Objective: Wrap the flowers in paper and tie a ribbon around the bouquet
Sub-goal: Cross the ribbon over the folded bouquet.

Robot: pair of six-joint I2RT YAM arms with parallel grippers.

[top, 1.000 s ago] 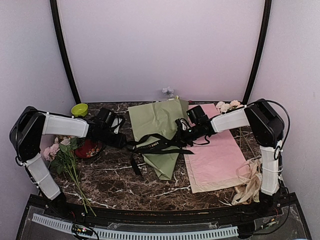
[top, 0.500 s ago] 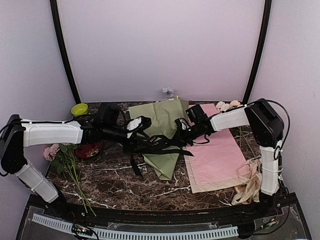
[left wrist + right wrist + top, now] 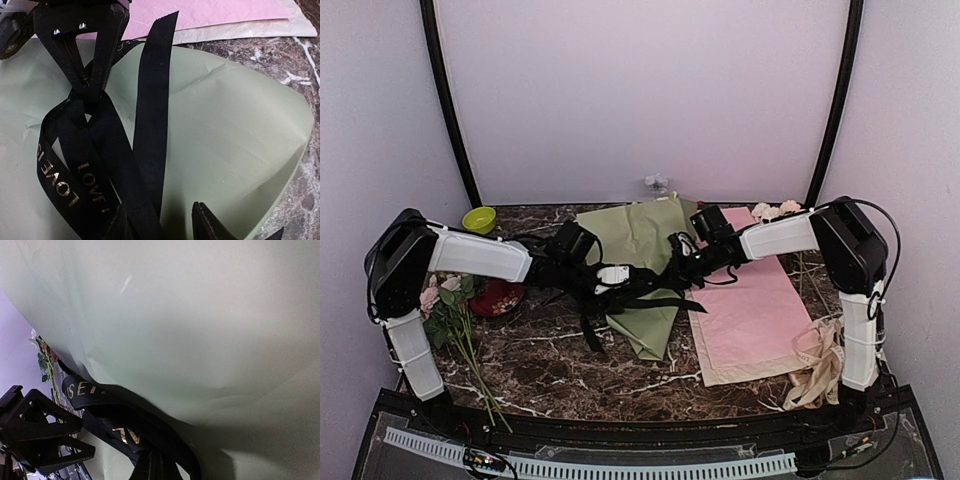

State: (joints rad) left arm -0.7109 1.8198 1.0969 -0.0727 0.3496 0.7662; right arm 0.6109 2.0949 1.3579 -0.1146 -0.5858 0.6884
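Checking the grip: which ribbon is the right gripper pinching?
The black gold-lettered ribbon, over the sage-green paper; the cream ribbon lies untouched at far right.

The dark marbled desk (image 3: 560, 370) carries a folded sage-green paper (image 3: 640, 240) at its middle. One end of a black ribbon (image 3: 588, 330) trails off the paper onto the bare stone. Just right of it, a pink sheet (image 3: 750, 310) lies on a cream sheet (image 3: 720, 378). A cream ribbon (image 3: 815, 365) is heaped at the near right, and pale blossoms (image 3: 775, 211) lie at the far right. On the left are a lime bowl (image 3: 479, 219) far back, a red bowl (image 3: 498, 298) nearer, and pink-blossomed stems (image 3: 460, 340) nearest.
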